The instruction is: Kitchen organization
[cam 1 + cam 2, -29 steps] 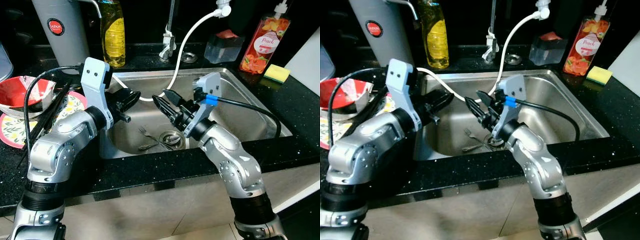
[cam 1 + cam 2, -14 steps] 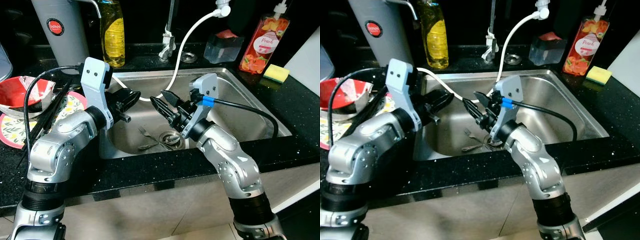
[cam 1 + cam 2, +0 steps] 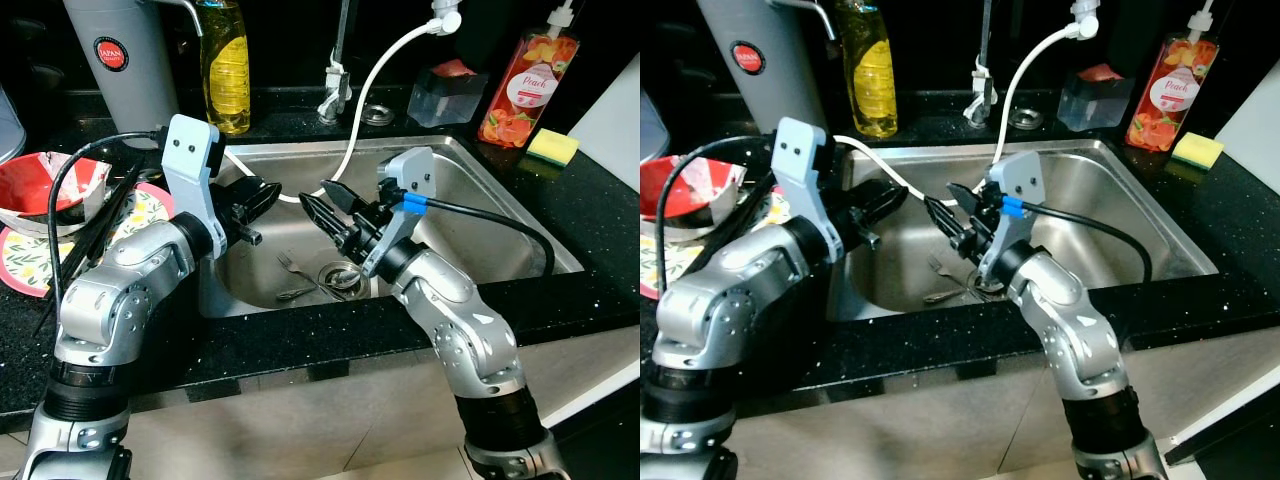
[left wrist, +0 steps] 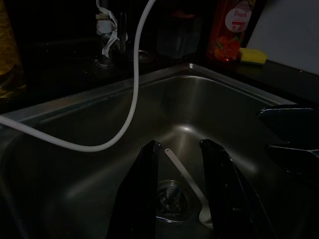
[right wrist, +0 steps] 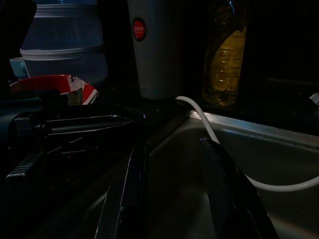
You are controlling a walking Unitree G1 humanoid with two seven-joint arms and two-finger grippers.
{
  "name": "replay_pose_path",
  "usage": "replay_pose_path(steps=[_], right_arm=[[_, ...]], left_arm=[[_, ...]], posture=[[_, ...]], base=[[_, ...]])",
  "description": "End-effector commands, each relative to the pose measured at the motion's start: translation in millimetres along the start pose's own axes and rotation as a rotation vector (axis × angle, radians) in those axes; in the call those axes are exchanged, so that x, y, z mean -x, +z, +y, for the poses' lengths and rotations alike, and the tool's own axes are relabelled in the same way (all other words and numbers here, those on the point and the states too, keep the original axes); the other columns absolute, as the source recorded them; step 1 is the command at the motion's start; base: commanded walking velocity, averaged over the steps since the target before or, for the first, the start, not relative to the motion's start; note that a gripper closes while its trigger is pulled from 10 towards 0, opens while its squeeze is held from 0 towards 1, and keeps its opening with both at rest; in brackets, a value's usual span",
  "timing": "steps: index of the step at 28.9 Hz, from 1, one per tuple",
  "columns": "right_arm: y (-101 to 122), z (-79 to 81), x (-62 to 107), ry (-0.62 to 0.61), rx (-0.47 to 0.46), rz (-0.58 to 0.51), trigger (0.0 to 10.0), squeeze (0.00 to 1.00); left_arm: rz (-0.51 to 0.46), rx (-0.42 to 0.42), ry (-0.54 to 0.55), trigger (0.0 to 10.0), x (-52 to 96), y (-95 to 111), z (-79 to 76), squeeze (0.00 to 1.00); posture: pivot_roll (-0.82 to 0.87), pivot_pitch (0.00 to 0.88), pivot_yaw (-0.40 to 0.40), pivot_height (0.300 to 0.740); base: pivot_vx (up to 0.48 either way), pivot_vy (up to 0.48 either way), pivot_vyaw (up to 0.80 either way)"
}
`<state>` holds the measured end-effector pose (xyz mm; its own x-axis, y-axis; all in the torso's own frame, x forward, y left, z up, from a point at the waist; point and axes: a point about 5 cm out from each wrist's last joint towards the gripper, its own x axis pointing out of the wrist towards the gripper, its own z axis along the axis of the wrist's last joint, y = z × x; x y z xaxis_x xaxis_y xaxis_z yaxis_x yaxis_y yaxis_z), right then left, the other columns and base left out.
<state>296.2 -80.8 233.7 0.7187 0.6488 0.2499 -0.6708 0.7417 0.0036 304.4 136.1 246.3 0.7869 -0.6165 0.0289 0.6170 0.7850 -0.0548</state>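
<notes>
A steel sink is set in the black counter. On its floor, beside the round drain, lie two forks, and a white spoon lies near the drain. My left gripper hovers over the sink's left side, open, with nothing between its fingers. My right gripper hangs over the middle of the sink, pointing at the left one. It is open and empty too, its fingers apart. The two grippers are close but apart.
A white hose loops from the faucet into the sink behind the grippers. On the left counter are a red bowl, a patterned plate and chopsticks. Yellow soap, a grey canister, a peach bottle and a sponge line the back.
My right gripper has edged slightly left, toward the left gripper. The left arm and the things in the sink have not moved.
</notes>
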Motion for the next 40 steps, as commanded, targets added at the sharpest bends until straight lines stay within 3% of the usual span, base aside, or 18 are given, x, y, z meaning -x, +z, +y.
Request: replay_pose_path(steps=[1,40], right_arm=[[-0.9,-3.3,3.0,-0.017,0.0,-0.004,10.0,0.0],[-1.3,-2.6,3.3,-0.021,-0.003,-0.006,10.0,0.0]], left_arm=[[-0.001,-0.025,-0.007,10.0,0.8,1.1,-2.4,0.0],[-0.003,-0.027,-0.003,10.0,2.2,1.3,-2.3,0.0]], posture=[[0.04,0.0,-0.042,0.74],[0.04,0.0,-0.042,0.74]], base=[[0.0,0.0,0.0],[0.0,0.0,0.0]])
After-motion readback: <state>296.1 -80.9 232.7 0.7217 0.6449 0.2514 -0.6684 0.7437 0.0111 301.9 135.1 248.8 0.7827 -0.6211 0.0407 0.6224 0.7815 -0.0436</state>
